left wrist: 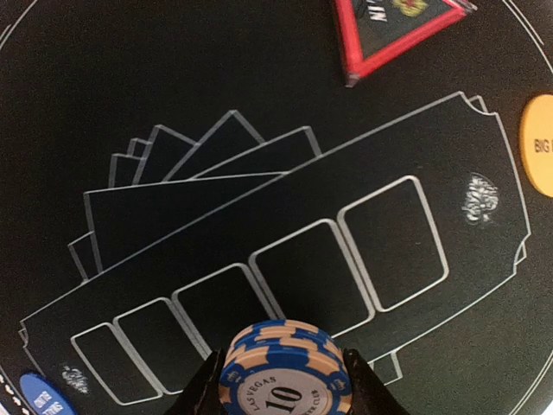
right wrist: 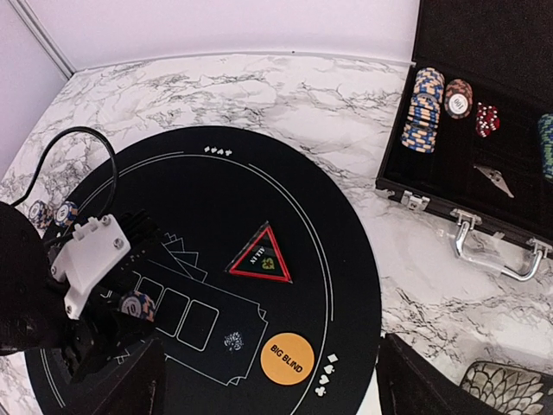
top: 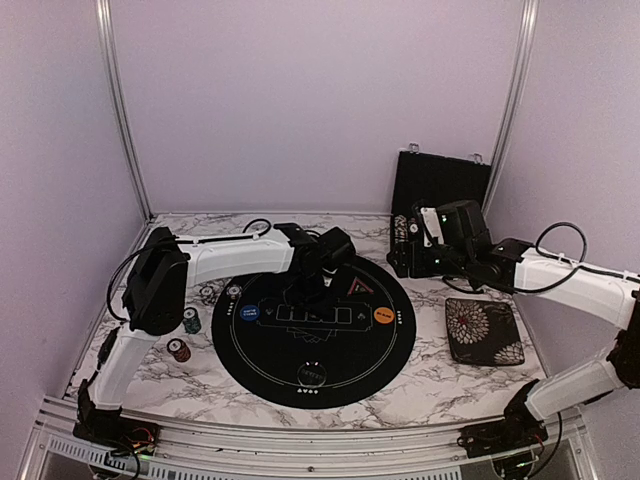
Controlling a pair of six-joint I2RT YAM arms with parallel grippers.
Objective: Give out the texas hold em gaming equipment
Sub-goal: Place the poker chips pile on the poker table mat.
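Note:
My left gripper (left wrist: pixel 285 380) is shut on a small stack of blue and tan striped poker chips (left wrist: pixel 285 367), marked 10, just above the card outlines printed on the round black mat (top: pixel 330 385). In the top view that gripper (top: pixel 310 297) hangs over the mat's middle. On the mat lie a blue button (top: pixel 249 313), an orange "BIG BLIND" button (right wrist: pixel 288 358), a black button (top: pixel 313 373) and a red-edged triangle marker (right wrist: pixel 259 255). My right gripper (right wrist: pixel 276 398) stands open and holds nothing, above the mat's right edge near the case.
The black chip case (right wrist: pixel 467 186) lies open at the back right with chip stacks (right wrist: pixel 423 108) and red dice (right wrist: pixel 486 119) inside. A floral pad (top: pixel 480 330) sits right of the mat. Loose chip stacks (top: pixel 190 320) stand left of the mat.

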